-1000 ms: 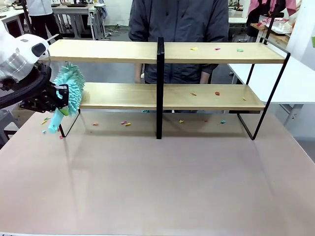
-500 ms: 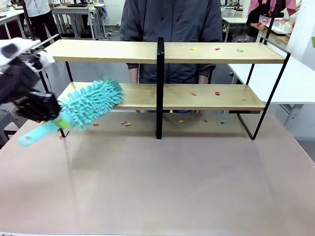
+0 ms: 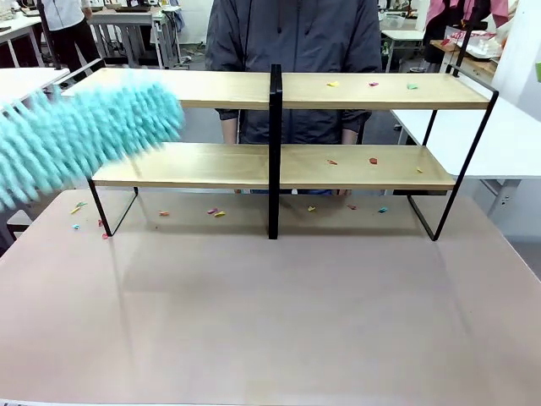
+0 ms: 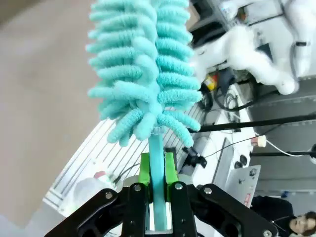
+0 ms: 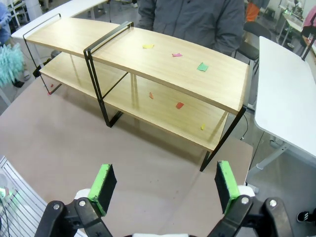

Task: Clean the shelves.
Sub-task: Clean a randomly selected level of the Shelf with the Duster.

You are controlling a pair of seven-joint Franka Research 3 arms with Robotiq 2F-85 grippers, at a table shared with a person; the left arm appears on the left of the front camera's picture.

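Pinkish-brown worktop (image 3: pixel 296 321), with a white table (image 3: pixel 511 139) to its right and a person (image 3: pixel 296 34) standing behind. The shelves (image 3: pixel 355 167) stand along its far side. Coloured scraps (image 3: pixel 373 160) lie on the right halves of both boards. A blurred teal duster (image 3: pixel 84 135) is at their left end, its handle clamped in the left end effector (image 4: pixel 157 170). The right end effector (image 5: pixel 164 186) is spread wide and holds nothing.

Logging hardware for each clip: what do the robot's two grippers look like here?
The left gripper is black, with jointed link bars, silver screws and bright green pads at the fingertips. The right gripper matches: black fingers, flat rectangular green pads.
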